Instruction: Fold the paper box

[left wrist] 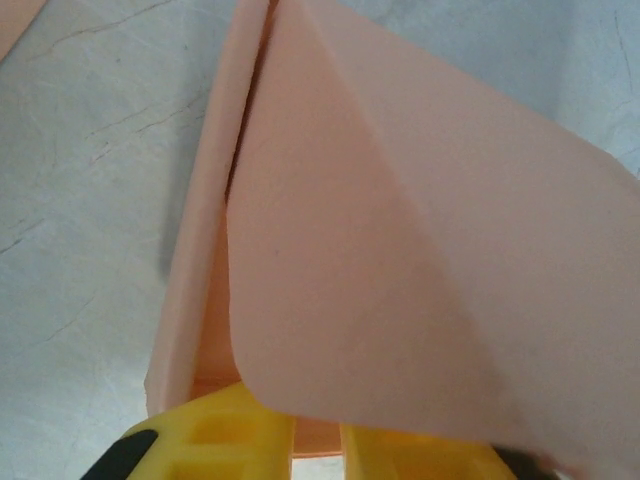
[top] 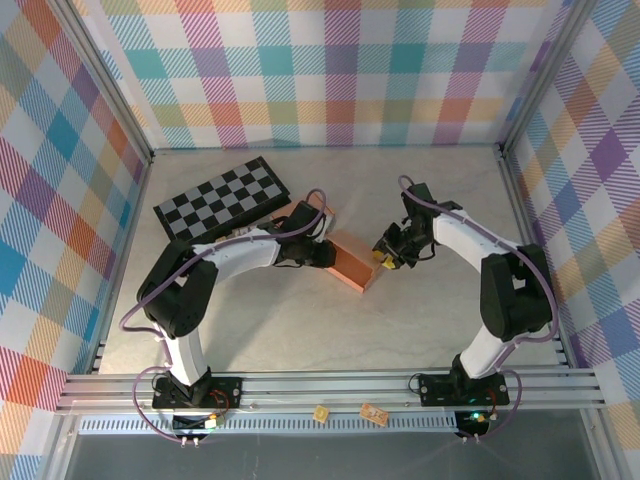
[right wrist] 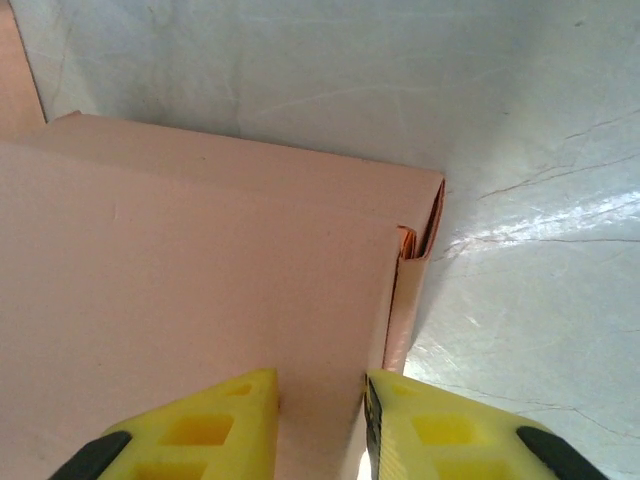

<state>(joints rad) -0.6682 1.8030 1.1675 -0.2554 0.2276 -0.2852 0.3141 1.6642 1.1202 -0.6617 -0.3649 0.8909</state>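
Two grippers differ: left gripper is slightly open, holding nothing, under a paper box's curled flap; right gripper straddles its corner, hold unclear. Overhead, a checkerboard lies beyond the left gripper.

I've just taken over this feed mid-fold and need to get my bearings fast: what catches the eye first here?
The salmon paper box sits at mid-table, with the left hand and right hand meeting it from either side. In the left wrist view, its curved flap looms large above the yellow fingers. At back left lies a black-and-white checkerboard, and loud plaid walls surround the table.
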